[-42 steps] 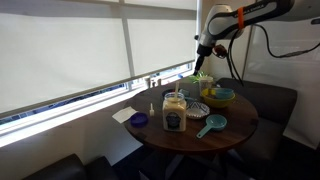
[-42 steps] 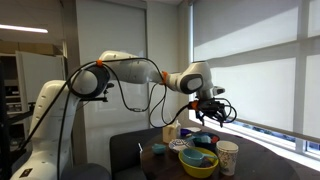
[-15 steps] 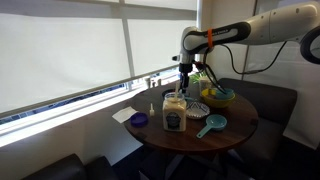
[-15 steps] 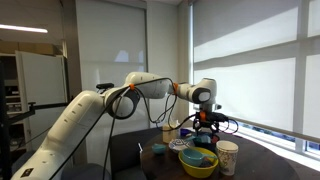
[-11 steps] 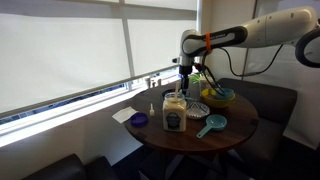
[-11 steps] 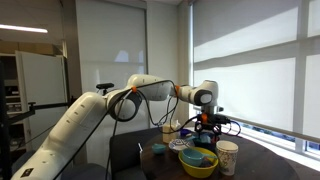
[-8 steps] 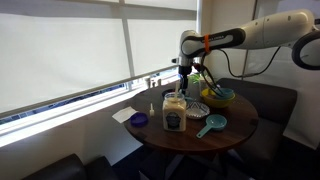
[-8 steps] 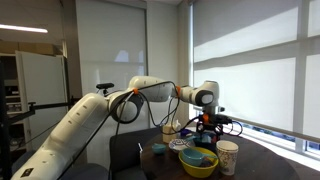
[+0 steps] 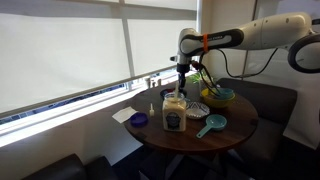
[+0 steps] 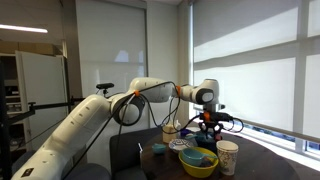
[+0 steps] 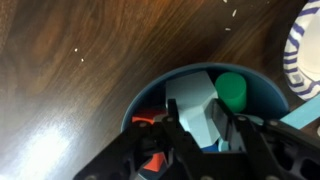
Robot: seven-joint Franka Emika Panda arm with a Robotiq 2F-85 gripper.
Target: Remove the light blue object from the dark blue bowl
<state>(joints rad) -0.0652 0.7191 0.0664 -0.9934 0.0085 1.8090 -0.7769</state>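
Wood worktop, round, open space near right; bowl sits twd far-left edge. Arm has swung left & dropped vs 2.8 s ago. Dark blue bowl now right under tool. Jaws spread, straddling light blue object inside bowl, beside green cap.

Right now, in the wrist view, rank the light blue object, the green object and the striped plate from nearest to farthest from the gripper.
1. Light blue object: inside the dark blue bowl, just ahead of the gripper.
2. Green object: same bowl, beside the light blue one.
3. Striped plate: outside the bowl, at the picture's upper right.
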